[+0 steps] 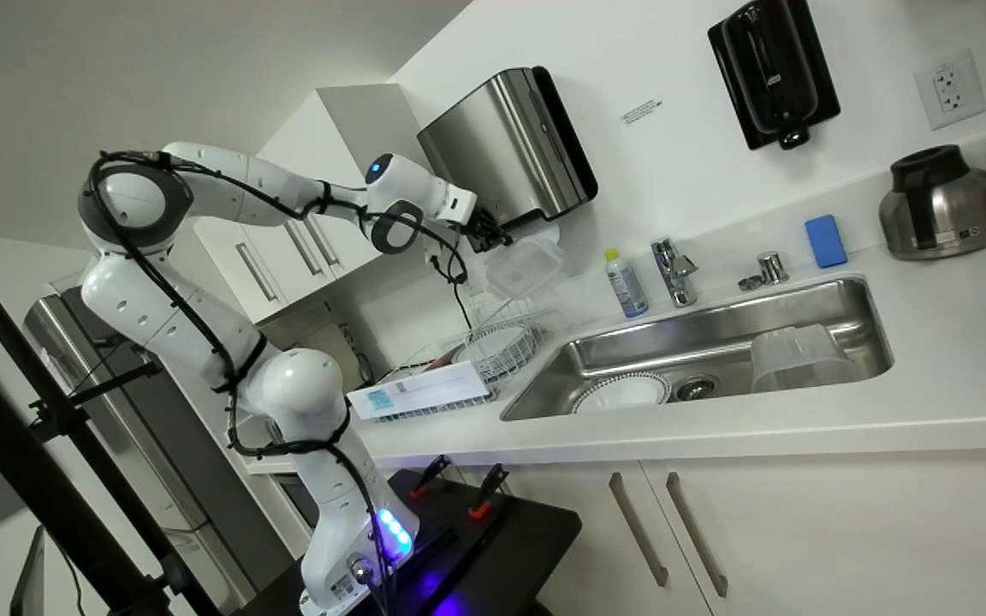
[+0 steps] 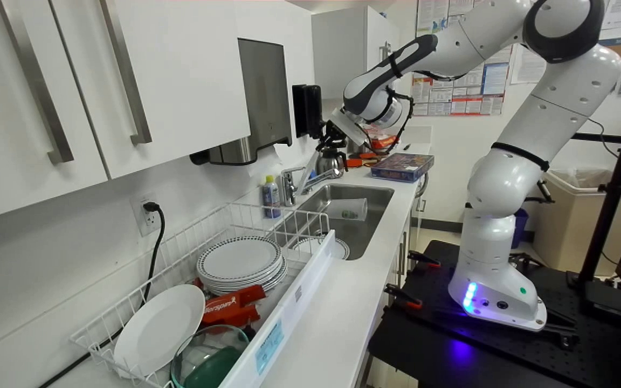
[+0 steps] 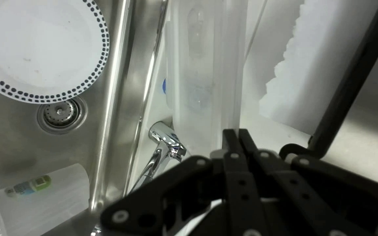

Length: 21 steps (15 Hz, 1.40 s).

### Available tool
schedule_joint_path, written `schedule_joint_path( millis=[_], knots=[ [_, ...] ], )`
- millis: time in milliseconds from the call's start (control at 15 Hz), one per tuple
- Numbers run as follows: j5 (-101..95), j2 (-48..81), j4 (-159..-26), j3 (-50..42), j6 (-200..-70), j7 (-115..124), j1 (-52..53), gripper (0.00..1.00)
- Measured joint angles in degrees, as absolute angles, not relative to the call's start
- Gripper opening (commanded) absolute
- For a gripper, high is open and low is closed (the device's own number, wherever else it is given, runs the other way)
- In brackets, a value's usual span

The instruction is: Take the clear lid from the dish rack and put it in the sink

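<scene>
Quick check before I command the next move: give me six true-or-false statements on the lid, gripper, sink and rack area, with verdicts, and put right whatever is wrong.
1. The clear lid hangs in the air from the gripper. True.
2. The gripper is wide open. False: it is shut on the clear lid.
3. The sink holds a plate and a plastic container. True.
4. The plastic container stands upright. False: it lies on its side.
5. The dish rack holds a stack of plates. True.
6. The yellow-capped bottle is in the sink. False: it stands outside, beside the faucet.
</scene>
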<state>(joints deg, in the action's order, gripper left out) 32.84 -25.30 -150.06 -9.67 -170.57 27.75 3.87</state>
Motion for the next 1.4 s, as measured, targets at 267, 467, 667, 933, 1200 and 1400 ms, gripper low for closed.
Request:
schedule_joint_path(
  millis=[267, 467, 667, 933, 1200, 1400],
  knots=[
    [40.33, -22.08, -148.26, -24.44, -170.05, 13.69, 15.17, 0.01],
    [46.79, -20.60, -146.10, -35.27, -167.34, 3.23, 24.10, 0.01],
    [52.84, -17.60, -143.40, -44.79, -162.82, -4.81, 31.09, 0.01],
    [59.82, -10.29, -140.27, -54.30, -155.29, -11.33, 37.16, 0.01],
    [63.88, -3.37, -138.85, -57.46, -151.13, -13.80, 39.08, 0.04],
    [63.84, -3.69, -138.85, -57.40, -151.13, -13.80, 39.06, 0.01]
  ],
)
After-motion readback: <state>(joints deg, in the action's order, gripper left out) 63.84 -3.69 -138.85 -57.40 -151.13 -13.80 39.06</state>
